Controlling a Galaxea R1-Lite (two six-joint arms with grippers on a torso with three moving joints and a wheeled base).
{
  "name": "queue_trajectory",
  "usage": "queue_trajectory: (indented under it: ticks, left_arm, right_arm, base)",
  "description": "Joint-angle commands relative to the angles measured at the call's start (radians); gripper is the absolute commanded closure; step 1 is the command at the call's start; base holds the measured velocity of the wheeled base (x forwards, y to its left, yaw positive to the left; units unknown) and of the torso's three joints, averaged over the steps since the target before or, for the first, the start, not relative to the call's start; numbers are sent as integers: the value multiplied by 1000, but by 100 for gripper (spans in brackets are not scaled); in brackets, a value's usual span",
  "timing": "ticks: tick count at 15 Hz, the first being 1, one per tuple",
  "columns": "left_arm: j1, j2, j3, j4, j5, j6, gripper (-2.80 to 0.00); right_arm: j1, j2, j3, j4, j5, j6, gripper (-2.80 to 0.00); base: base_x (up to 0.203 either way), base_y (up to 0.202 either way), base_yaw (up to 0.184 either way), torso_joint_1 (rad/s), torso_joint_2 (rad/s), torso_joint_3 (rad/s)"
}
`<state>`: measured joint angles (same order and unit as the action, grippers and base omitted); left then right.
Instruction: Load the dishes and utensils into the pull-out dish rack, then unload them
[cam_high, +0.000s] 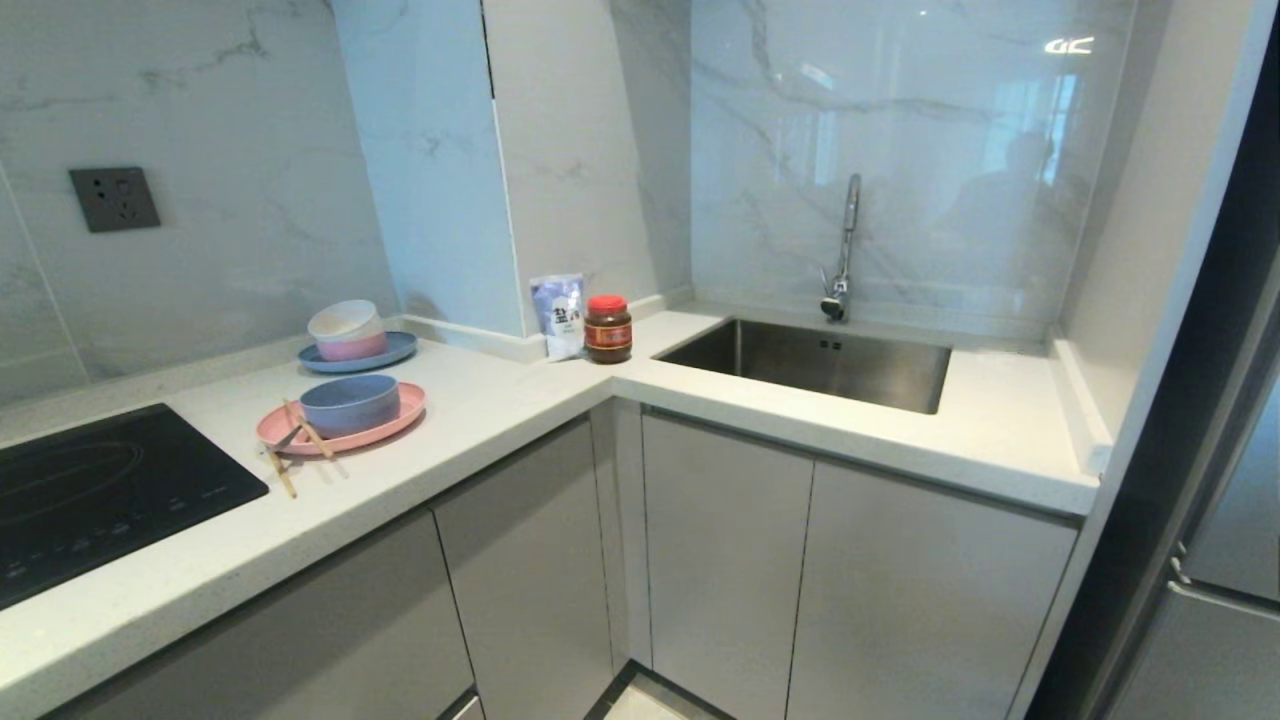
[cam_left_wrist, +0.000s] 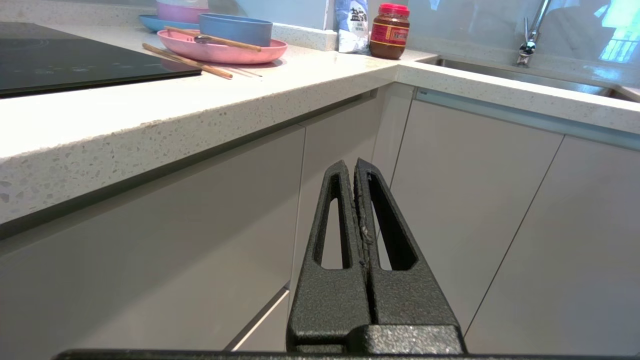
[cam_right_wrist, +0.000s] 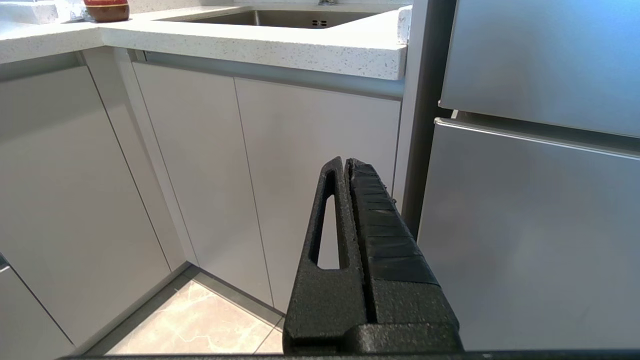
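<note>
Left gripper (cam_left_wrist: 356, 167) nearer, pressed together, empty; pink plate (cam_left_wrist: 220, 51) with chopsticks (cam_left_wrist: 187, 61) at 11 o'clock, up on desk (cam_left_wrist: 150, 115); right gripper (cam_right_wrist: 347, 165) pressed together too.

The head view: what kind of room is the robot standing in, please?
Most likely a home kitchen. An L-shaped countertop carries a steel sink with a tap, a black cooktop is set into it, and the dishes sit beside that, above grey cabinet doors.
</note>
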<state>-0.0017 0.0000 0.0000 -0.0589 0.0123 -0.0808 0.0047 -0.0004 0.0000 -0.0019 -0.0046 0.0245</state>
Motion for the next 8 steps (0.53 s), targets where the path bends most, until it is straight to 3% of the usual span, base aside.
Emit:
queue_trajectory:
  ticks: [1,8]
  left_arm:
    - [0,2,25,-1,1,0,0]
    - [0,2,25,-1,0,0,0]
  right_arm:
    - [0,-4,2,-1,0,0,0]
    - [0,-4,2,-1,0,0,0]
  base:
    - [0,0,0,0,0,0]
    - [0,0,0,0,0,0]
